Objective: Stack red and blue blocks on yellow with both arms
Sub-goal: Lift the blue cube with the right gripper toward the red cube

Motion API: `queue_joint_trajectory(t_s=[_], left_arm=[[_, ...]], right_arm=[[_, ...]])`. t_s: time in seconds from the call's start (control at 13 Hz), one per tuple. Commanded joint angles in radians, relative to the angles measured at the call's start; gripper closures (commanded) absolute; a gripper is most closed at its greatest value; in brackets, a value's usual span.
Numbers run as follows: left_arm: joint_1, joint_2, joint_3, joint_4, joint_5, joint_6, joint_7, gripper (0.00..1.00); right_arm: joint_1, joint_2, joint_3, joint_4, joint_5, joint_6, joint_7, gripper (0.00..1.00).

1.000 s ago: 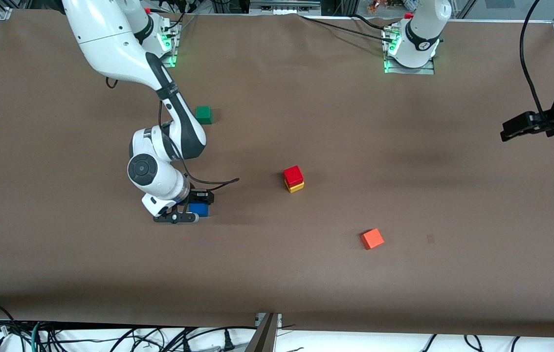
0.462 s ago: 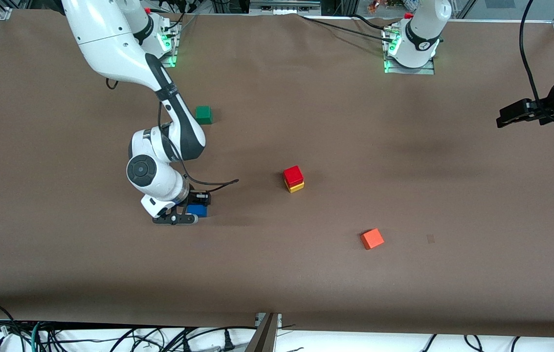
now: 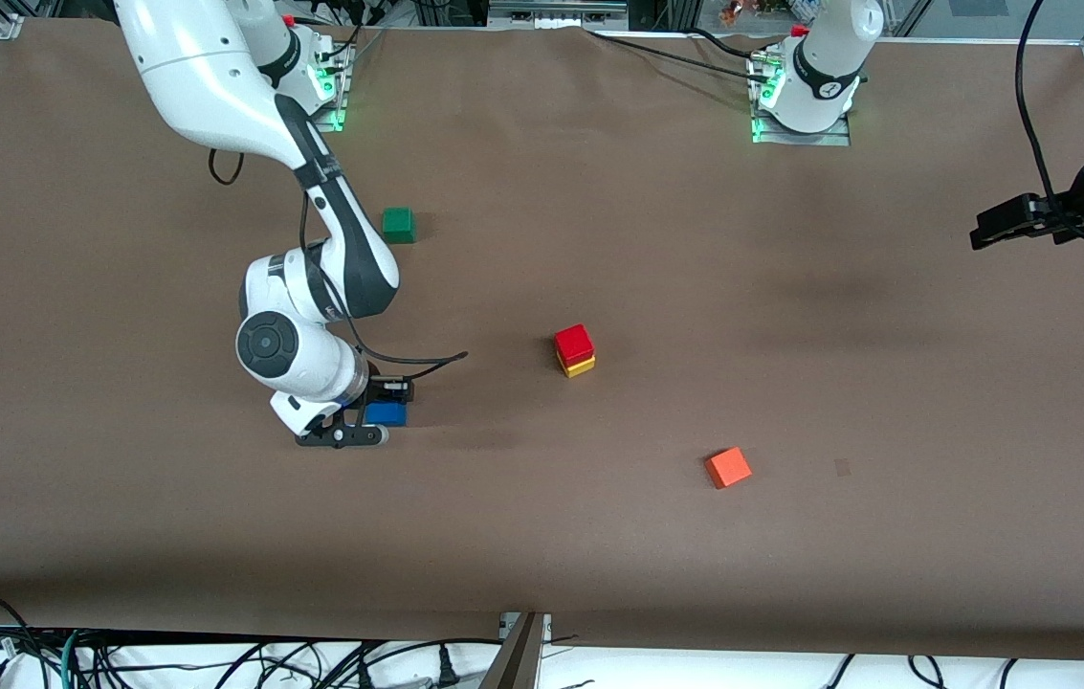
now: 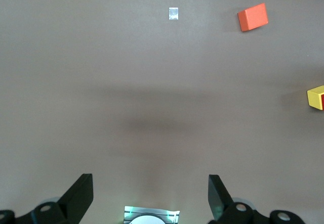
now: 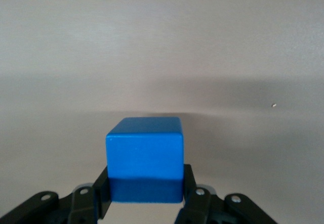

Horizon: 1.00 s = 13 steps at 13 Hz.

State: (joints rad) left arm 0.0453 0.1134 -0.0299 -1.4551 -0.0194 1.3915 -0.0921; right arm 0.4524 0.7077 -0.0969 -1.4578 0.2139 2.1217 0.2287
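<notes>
Clearly the brown table (image 3: 790, 536) took up nearly everything I could see, with two white arms rising from the edge farthest from the front camera. The right arm bent low toward its own end of the table, and the right gripper (image 3: 371, 413) had its fingers pressed against two opposite faces of the blue block (image 3: 387, 413), gripping it down near its base, clear of the tabletop. The left arm waited out at its own end, the left gripper (image 4: 150, 196) spread wide and empty over bare table.

Near the middle, the red block (image 3: 574, 342) sat on the yellow block (image 3: 580, 364), slightly skewed from it. To my eye the step in hand was the lift and carry of the blue one. Doing it well would mean rising straight up first, clearing the red top with room to spare, squaring the blue faces to the red ones, and lowering gently before letting go, since the pair underneath could be nudged over.

Counting: two arms, five cubes — one blue, one red, one yellow, one green cube (image 3: 398, 224), one orange cube (image 3: 727, 467).
</notes>
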Motion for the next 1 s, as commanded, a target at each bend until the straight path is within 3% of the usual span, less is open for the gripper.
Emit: queue_joint_trajectory(t_s=[0.0, 0.23, 0.38, 0.62, 0.92], left_arm=[[-0.002, -0.009, 0.002, -0.010, -0.022, 0.009, -0.001, 0.00], [0.004, -0.009, 0.005, -0.008, -0.022, 0.009, 0.011, 0.00], [0.002, -0.004, 0.005, 0.001, -0.022, 0.012, 0.008, 0.00], [0.002, 0.008, 0.005, 0.018, -0.024, 0.012, 0.000, 0.00], [0.002, 0.014, 0.005, 0.019, -0.024, 0.012, 0.000, 0.00]], right_arm=[[0.012, -0.049, 0.005, 0.054, 0.010, -0.113, 0.000, 0.64], [0.075, -0.132, 0.006, 0.059, 0.004, -0.240, 0.062, 0.63], [0.144, -0.137, 0.005, 0.147, 0.010, -0.314, 0.188, 0.63], [0.233, -0.081, 0.006, 0.226, 0.012, -0.258, 0.344, 0.61], [0.367, -0.037, 0.003, 0.232, 0.002, -0.180, 0.581, 0.60]])
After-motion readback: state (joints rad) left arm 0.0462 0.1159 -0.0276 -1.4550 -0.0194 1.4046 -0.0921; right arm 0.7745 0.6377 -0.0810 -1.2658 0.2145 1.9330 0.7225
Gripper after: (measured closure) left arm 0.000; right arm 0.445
